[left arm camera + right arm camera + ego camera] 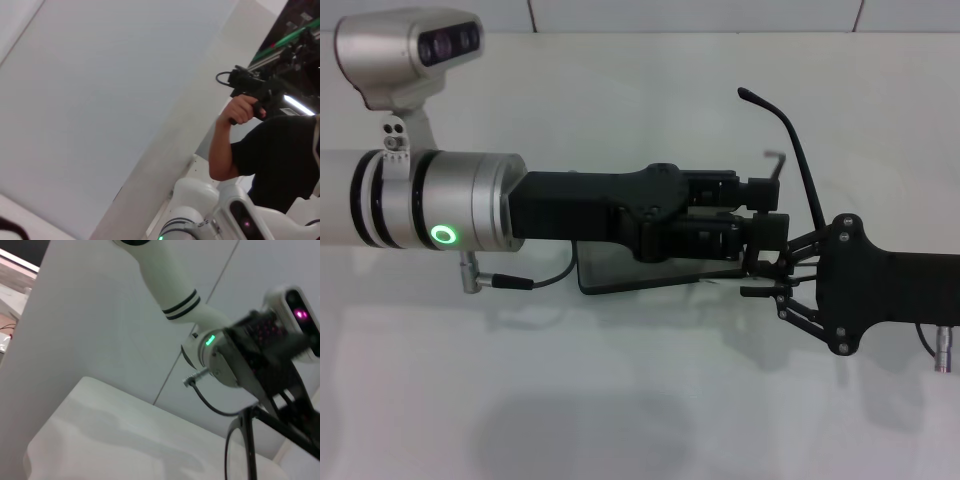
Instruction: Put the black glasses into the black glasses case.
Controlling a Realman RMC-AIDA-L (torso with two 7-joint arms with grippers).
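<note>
The black glasses (pixel 801 152) hang above the table at the tip of my right gripper, which looks shut on their front. One long curved temple arm points up and away. Close in the right wrist view are one lens ring and a temple of the glasses (pixel 235 440), with the left gripper (pixel 260 355) behind them. The black glasses case (pixel 620 278) lies flat on the white table, mostly hidden beneath my left forearm. My right gripper (pixel 756 278) is at the case's right end, just under the left gripper, nearly shut with the glasses between its fingers.
The white table (pixel 640 400) has bare surface toward the front and on both sides. A tiled wall runs along the far edge. In the left wrist view, a person (pixel 270 155) stands behind the robot holding a black device.
</note>
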